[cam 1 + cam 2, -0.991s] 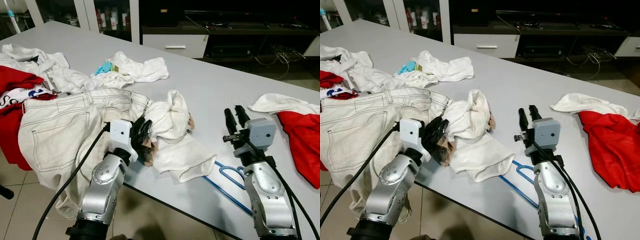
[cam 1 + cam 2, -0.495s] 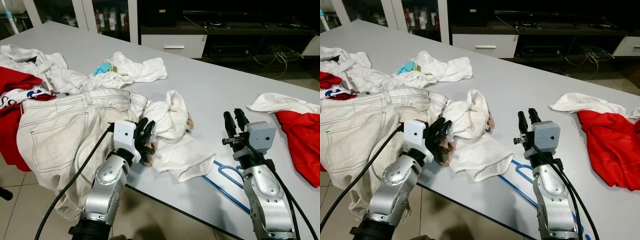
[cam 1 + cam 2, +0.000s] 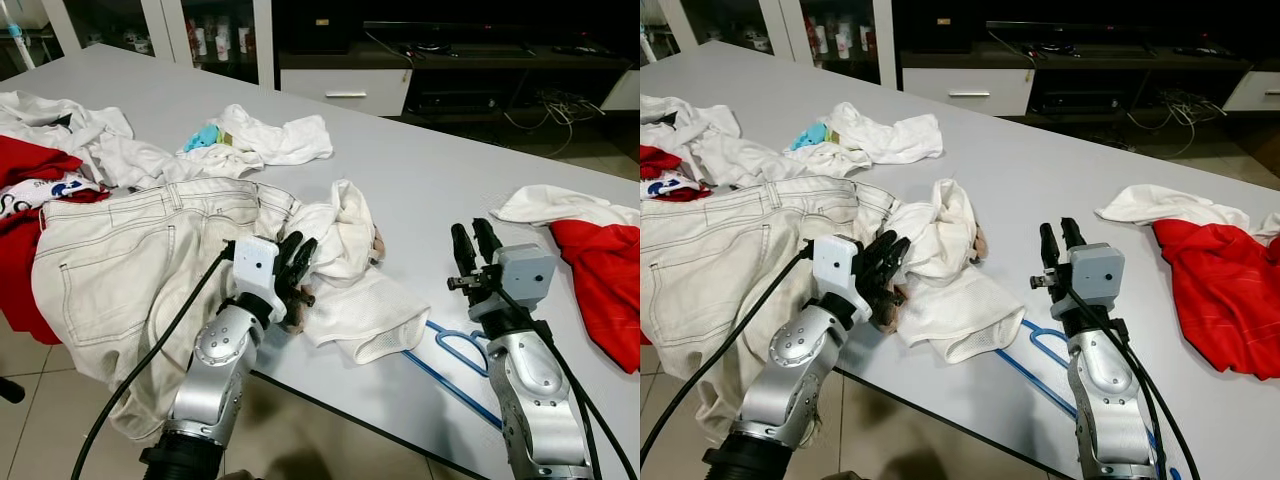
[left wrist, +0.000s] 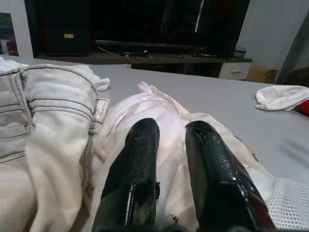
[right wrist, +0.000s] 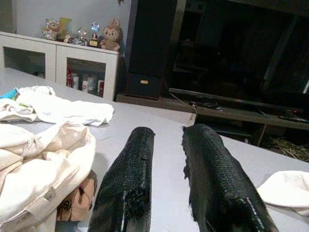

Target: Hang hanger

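Note:
A blue wire hanger [image 3: 452, 389] lies flat near the table's front edge, its left end tucked under a crumpled white garment [image 3: 360, 300]. My right gripper [image 3: 468, 228] hovers above the table just beyond the hanger, pointing away from me. Its fingers [image 5: 130, 164] stand slightly apart and hold nothing. My left gripper [image 3: 300, 245] sits at the left side of the white garment, between it and the pale jeans [image 3: 130, 260]. Its fingers [image 4: 140, 154] are slightly apart over the cloth. A brown piece [image 5: 77, 198] pokes out from under the garment.
A red garment with a white cloth [image 3: 600, 280] lies at the right edge of the table. More white clothes [image 3: 270, 140] and a red one [image 3: 30, 170] lie at the far left. The bare grey tabletop [image 3: 430, 170] stretches beyond the grippers, with a dark TV cabinet [image 3: 440, 80] behind.
My left gripper has moved a little to the right, closer against the white garment. The right gripper has barely shifted.

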{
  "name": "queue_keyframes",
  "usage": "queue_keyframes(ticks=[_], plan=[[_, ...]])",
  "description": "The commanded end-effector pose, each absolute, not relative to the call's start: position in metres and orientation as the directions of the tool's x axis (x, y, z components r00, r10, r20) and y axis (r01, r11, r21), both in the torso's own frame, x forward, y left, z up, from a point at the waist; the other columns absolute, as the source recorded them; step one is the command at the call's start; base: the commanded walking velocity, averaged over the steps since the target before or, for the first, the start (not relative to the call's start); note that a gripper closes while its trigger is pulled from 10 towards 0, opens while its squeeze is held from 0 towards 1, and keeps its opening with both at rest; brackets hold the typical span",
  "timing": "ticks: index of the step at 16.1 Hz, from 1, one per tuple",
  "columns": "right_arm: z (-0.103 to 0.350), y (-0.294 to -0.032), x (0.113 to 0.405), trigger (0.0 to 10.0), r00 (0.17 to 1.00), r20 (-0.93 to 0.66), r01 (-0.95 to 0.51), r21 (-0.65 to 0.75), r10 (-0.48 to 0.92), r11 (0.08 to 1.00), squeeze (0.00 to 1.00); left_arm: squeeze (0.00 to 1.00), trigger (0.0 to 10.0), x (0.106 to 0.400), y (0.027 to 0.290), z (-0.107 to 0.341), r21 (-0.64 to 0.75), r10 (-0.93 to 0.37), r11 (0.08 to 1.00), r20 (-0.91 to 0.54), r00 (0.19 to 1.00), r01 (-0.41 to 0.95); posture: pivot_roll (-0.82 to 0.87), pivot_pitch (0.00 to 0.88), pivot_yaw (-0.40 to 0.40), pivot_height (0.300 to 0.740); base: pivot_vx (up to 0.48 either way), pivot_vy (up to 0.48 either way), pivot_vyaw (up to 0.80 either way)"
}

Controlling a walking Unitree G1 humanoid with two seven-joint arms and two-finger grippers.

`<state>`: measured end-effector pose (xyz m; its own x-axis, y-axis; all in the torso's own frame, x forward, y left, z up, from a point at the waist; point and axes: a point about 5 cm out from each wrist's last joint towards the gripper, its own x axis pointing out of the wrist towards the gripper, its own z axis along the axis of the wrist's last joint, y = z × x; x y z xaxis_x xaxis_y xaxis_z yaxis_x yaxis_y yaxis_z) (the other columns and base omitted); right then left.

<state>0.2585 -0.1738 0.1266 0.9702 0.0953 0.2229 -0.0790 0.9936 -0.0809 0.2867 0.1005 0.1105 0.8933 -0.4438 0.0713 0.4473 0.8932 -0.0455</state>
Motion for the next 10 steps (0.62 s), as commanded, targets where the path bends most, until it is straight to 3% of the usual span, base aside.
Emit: queue_keyframes(ticks=[1,8,10], plan=[[0.1295,-0.1761,0.256,10.0,0.968,0.236,-0.073,-0.079,0.09,0.994,0.0,0.0,10.0,0.2857,0.0993,0.1096,-0.037,-0.448,0.892,0.065,0.892,0.451,-0.04,0.0,-0.03,0.74,0.0,0.0,0.0],[0.1322,-0.1749,0.2613,10.0,0.964,0.248,-0.078,-0.086,0.097,0.993,0.0,0.0,10.0,0.2873,0.095,0.1125,-0.009,-0.457,0.888,0.079,0.886,0.459,-0.04,0.0,-0.032,0.74,0.0,0.0,0.0],[0.132,-0.1759,0.2623,10.0,0.965,0.246,-0.076,-0.088,0.096,0.993,0.0,0.0,10.0,0.2868,0.0954,0.1115,-0.006,-0.458,0.888,0.075,0.886,0.46,-0.03,0.0,-0.035,0.74,0.0,-0.33,0.0]])
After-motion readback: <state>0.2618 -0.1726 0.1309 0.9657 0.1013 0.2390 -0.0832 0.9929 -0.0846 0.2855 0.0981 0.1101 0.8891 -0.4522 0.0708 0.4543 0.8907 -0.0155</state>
